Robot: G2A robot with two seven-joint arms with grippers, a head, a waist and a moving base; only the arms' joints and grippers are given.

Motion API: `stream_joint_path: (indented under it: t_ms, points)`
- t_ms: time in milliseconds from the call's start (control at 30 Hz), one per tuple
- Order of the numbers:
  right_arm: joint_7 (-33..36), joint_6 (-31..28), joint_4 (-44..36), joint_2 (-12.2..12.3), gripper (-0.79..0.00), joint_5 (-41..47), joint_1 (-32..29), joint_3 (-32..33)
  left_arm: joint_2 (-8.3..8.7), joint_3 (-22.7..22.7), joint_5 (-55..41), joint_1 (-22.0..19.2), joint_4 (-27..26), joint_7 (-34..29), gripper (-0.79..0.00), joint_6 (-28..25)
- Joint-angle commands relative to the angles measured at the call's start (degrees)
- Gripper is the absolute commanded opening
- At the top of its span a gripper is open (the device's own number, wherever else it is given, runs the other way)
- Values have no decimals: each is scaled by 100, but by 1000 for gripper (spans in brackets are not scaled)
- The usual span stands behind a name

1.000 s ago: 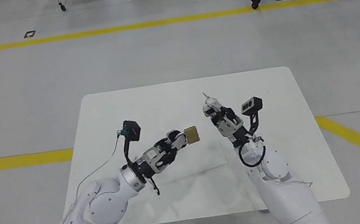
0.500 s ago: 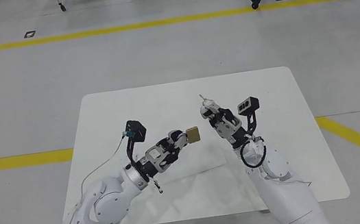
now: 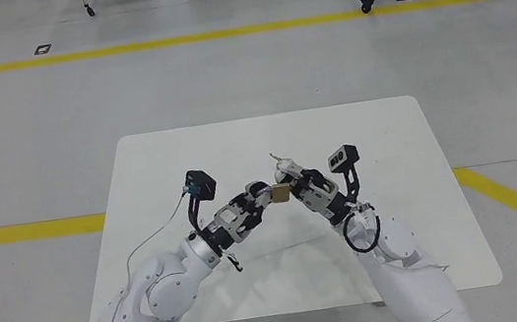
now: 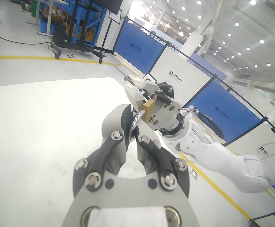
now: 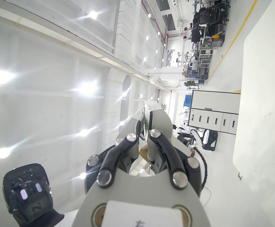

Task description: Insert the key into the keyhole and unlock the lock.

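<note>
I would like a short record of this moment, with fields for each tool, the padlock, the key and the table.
left tool: shut on the silver shackle of the padlock, above the table
padlock: brass body, close beside the right tool
right tool: shut on the key
key: thin tip sticks out of the right tool, pointing away from the padlock
keyhole: hidden
table: white, under both tools

Above table (image 3: pixel 189 161): left end effector (image 3: pixel 262 191), lock (image 3: pixel 281 194), right end effector (image 3: pixel 286 169)
</note>
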Motion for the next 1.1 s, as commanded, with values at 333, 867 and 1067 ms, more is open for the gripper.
stream_joint_path:
  t_ms: [333,867,1067]
  points:
    - [236,222,-205,-9,-785,-302,-29,-291,-142,-86,-506,-41,384,-9,-785,-104]
    - [193,-1208,-645,30,-785,494,-824,352,-318,-186,-5267,-601,1705,-3183,-785,-338]
    - [193,-1208,-645,30,-785,494,-824,352,-318,-186,-5267,-601,1705,-3183,-785,-338]
